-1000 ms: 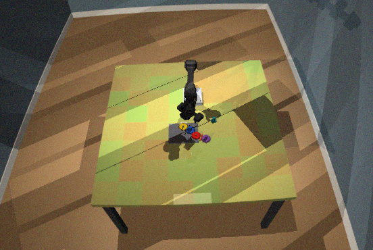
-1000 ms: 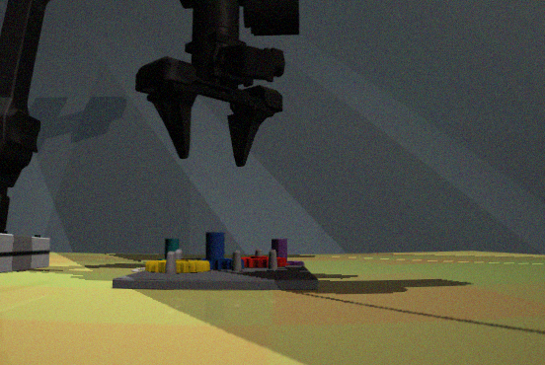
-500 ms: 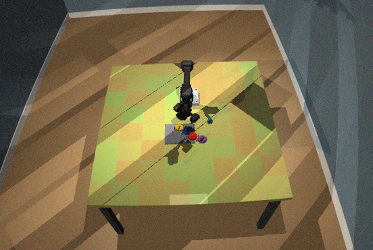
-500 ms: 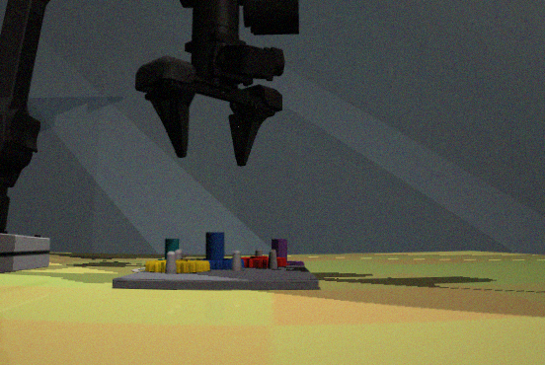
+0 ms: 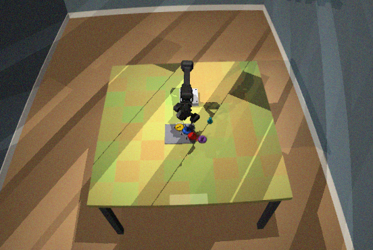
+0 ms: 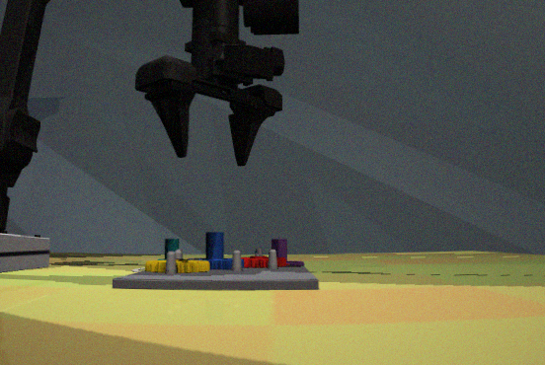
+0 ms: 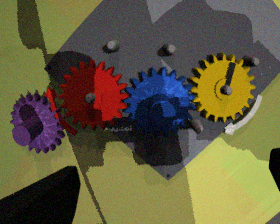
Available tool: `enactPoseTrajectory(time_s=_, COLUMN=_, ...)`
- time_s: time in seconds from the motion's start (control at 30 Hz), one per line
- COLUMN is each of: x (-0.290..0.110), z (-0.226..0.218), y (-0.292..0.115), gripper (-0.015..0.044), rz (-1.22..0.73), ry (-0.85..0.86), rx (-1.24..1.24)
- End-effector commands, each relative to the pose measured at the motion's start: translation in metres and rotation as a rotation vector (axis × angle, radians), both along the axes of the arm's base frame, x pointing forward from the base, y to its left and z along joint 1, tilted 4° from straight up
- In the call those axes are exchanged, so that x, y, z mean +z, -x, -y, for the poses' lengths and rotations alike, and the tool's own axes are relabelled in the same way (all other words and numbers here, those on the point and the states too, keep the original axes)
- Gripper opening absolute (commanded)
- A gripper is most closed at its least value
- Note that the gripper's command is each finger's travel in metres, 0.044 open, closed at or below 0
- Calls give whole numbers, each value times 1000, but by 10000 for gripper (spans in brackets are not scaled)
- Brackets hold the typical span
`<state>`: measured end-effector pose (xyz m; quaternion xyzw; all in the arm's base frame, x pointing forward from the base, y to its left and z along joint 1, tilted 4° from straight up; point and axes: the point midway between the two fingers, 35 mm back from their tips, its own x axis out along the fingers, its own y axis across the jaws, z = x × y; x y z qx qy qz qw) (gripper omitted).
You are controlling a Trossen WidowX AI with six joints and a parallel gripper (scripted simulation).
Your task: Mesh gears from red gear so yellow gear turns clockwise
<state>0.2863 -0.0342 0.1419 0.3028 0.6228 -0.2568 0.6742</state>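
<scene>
Blue gear linked red to yellow, with your pincer wide above it

The blue gear [image 5: 186, 130] [image 6: 215, 245] [image 7: 155, 82] was on the grey board [image 5: 170, 135] [image 6: 212, 284] [image 7: 140, 30], between the red gear [image 5: 192, 136] [image 6: 257, 262] [image 7: 107, 95] and the yellow gear [image 5: 177, 127] [image 6: 193, 266] [image 7: 240, 102]. Its teeth appeared to meet theirs on either side, and in the exterior view it looked level with both, so you could judge it seated. With that one gear between them, a clockwise red turn should have driven the yellow gear clockwise, as you needed.

Empty pegs [image 6: 237, 260] [image 7: 169, 49] stood around the blue gear, and your chain seemed to need none of them. Beyond the red gear from the blue one, the purple gear [image 5: 202, 139] [image 6: 279, 249] [image 7: 47, 117] lay off the board; the teal gear [image 5: 210, 120] [image 6: 172, 245] stood on the table, well apart from the blue gear.

Your pincer [image 5: 186, 114] [image 6: 211, 160] [image 7: 179, 170] hung higher than the blue gear, its fingers spread wide, holding nothing and touching nothing. Placing looked finished, and you were at the withdrawal step. The next move called for you to take the pincer away from the board, rising before going sideways, since a low finger might have knocked the blue gear's tall handle.
</scene>
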Motion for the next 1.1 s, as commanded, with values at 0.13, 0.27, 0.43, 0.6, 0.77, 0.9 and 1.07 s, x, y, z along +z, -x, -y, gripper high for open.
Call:
enactPoseTrajectory(time_s=0.13, x=0, z=0, y=1, gripper=440, rz=-3, ry=0, rx=6)
enactPoseTrajectory(time_s=0.27, x=0, z=0, y=1, gripper=440, rz=-3, ry=0, rx=6)
enactPoseTrajectory(time_s=0.43, x=6, z=-34, y=-4, gripper=440, rz=-6, ry=-2, rx=6)
enactPoseTrajectory(time_s=0.6, x=18, z=-105, y=1, gripper=440, rz=-10, ry=-6, rx=6)
enactPoseTrajectory(time_s=0.77, x=30, z=-172, y=23, gripper=440, rz=-11, ry=-12, rx=6)
enactPoseTrajectory(time_s=0.9, x=40, z=-221, y=53, gripper=440, rz=-10, ry=-18, rx=6)
enactPoseTrajectory(time_s=1.07, x=46, z=-249, y=76, gripper=440, rz=-9, ry=-23, rx=6)
